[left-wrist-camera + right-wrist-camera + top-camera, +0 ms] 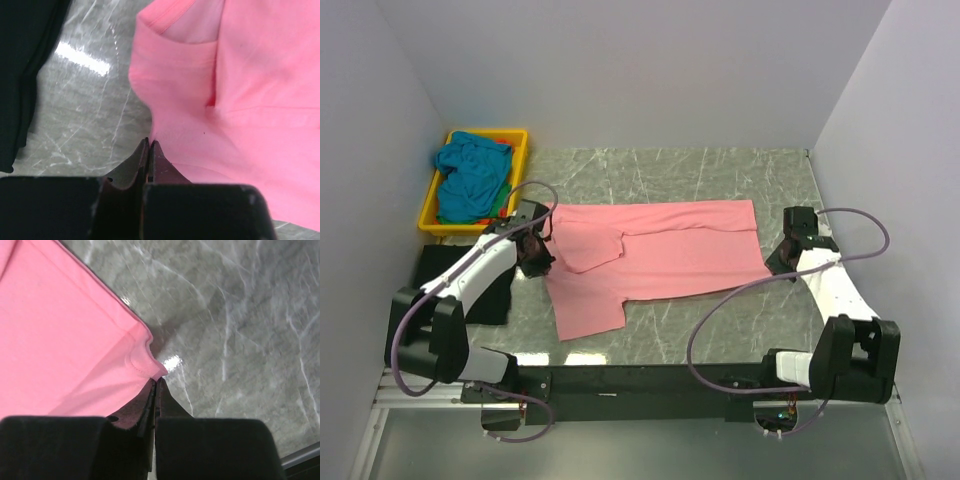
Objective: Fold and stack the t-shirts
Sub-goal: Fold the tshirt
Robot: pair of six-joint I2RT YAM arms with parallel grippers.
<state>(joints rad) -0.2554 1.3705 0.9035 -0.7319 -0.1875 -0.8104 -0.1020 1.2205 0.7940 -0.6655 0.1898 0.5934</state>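
- We see our left pincer (148, 146) clenched on the pink shirt (670, 250), cloth spreading to the pincer's right
- Our right pincer (156, 384) pinches a shirt corner, cloth lying to its left

The left arm (480, 263) and the right arm (835, 287) have white shells with black, blocky joints. A thin grey-purple cable (886, 233) makes a loop along each arm. The fingers (134, 169) are dark and matte, and taper to thin tips.
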